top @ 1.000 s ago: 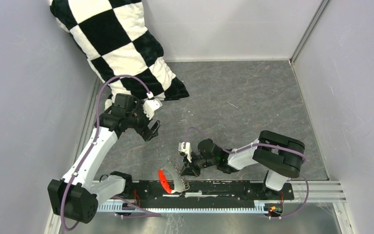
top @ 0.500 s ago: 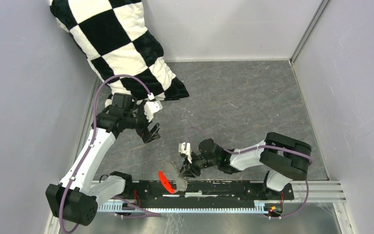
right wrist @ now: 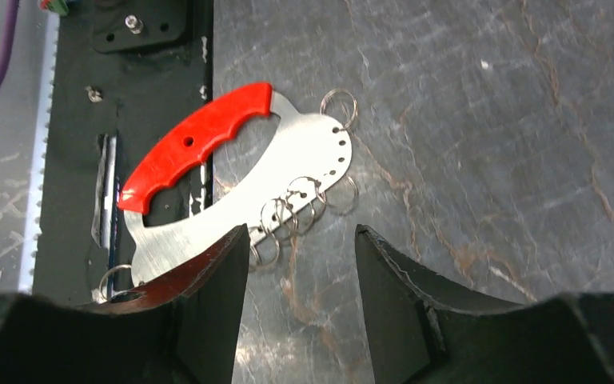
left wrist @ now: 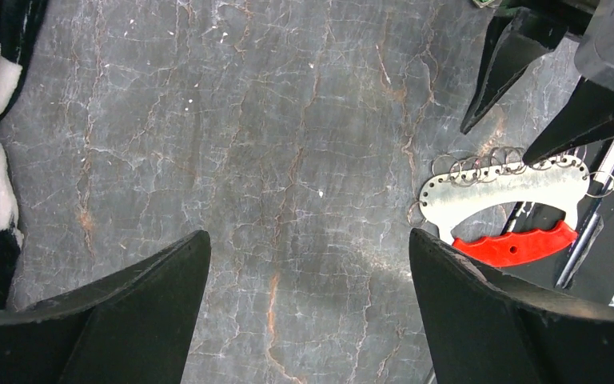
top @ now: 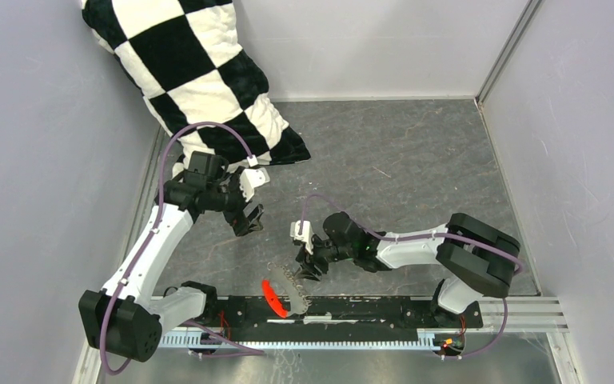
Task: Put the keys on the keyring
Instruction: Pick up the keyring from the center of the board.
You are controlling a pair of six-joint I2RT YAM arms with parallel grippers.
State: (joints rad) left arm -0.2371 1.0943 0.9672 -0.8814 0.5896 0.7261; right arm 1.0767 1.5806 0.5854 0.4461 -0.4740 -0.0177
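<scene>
- The keyring is a flat, curved silver plate with a red grip along its inner edge. Several small split rings hang from holes along its outer edge.
- It lies flat at the near edge of the table, between the two arm bases. In the right wrist view the red grip rests over the black rail, while the ringed end of the plate lies on the grey, veined tabletop.
- The rings fan out loosely on the surface, some overlapping in a cluster and one apart at the tip of the plate.
- The right gripper hangs low, just over the ringed edge, with its fingers parted about halfway. Only tabletop and a few rings show in the gap, and it has hold of nothing.
- In the left wrist view one of its dark fingertips comes down right at the plate's upper edge. Whether it touches cannot be told.
- The left gripper is well apart, farther back on the table than the keyring, over bare tabletop. Its jaws are spread as wide as they go and it is empty.
- The left wrist view catches the keyring off to the side, beyond its right finger.
- A black-and-white checkered cloth is bunched in the far left corner, just behind the left arm.
</scene>
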